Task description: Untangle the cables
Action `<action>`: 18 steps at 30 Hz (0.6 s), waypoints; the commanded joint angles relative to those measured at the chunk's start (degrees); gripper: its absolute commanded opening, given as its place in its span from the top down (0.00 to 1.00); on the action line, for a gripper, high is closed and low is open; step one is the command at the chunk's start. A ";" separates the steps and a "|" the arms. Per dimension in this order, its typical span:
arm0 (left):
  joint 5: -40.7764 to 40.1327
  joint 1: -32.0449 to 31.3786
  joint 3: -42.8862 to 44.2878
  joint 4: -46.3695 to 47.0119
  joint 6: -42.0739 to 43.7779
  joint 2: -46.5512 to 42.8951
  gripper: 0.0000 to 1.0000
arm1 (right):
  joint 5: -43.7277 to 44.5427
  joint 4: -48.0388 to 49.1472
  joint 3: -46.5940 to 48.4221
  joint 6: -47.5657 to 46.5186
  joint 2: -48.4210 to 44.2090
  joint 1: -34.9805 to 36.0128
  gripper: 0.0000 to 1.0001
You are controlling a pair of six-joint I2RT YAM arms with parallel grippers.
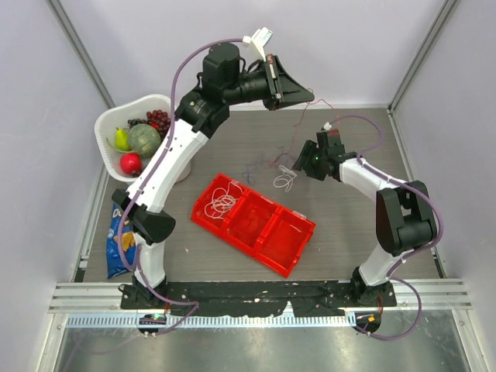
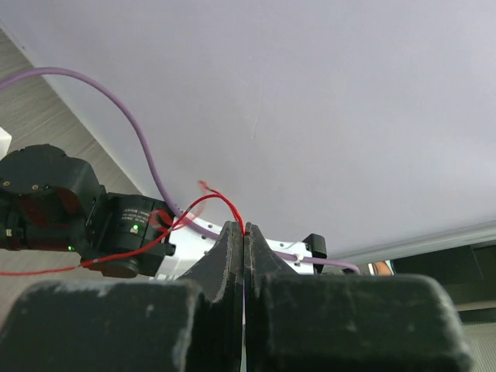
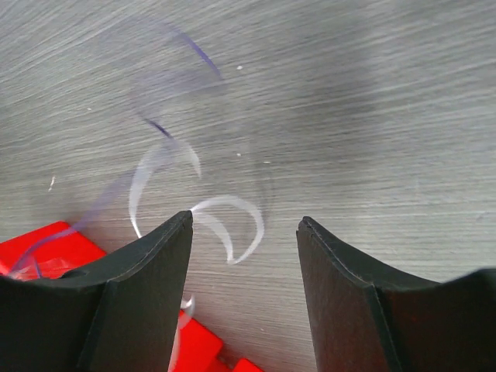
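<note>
My left gripper is raised high over the back of the table and shut on a thin red cable that hangs down to the table. The left wrist view shows the red cable pinched between the closed fingertips. My right gripper is open and low over the table, just right of a small white cable bunch. In the right wrist view the blurred white cable lies between the open fingers, with a dark purple cable beyond. Another dark cable bunch lies left. A white cable bunch sits in the red tray.
A white bowl of fruit stands at the back left. A blue snack bag lies at the left edge beside the left arm's base. The red tray's corner shows below my right gripper. Walls close the table at the back and both sides.
</note>
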 commanded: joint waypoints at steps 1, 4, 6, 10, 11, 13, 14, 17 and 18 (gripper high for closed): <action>-0.54 0.51 1.02 -1.04 -0.68 1.42 1.00 | 2.29 -3.12 1.79 -0.75 -2.55 -2.43 0.38; -1.95 1.13 1.28 -3.41 -0.68 2.29 1.00 | 1.77 -8.91 2.40 -1.71 -4.22 -4.71 0.38; -2.65 1.57 1.37 -4.39 -0.60 2.73 1.00 | 0.98 -10.51 1.97 -2.77 -6.41 -6.73 0.38; -2.13 1.83 2.43 -3.69 -1.91 4.05 1.00 | -4.81 -14.97 2.84 -6.02 -6.78 -7.97 0.37; -1.95 1.83 2.43 -3.16 -2.26 4.31 1.00 | -5.61 -15.87 2.93 -7.07 -6.86 -7.89 0.37; -1.34 2.09 2.52 -2.37 -3.14 4.84 1.00 | -8.33 -16.40 2.32 -7.34 -7.83 -7.88 0.37; -0.90 2.27 2.43 -1.93 -3.75 5.02 1.00 | -8.95 -17.10 2.32 -7.17 -8.18 -7.88 0.37; -0.46 2.53 2.43 -1.58 -4.29 5.20 1.00 | -10.88 -18.86 3.02 -7.08 -8.53 -8.15 0.37; -0.20 2.62 2.43 -1.40 -4.37 5.37 1.00 | -12.72 -18.78 3.11 -7.08 -8.71 -8.15 0.37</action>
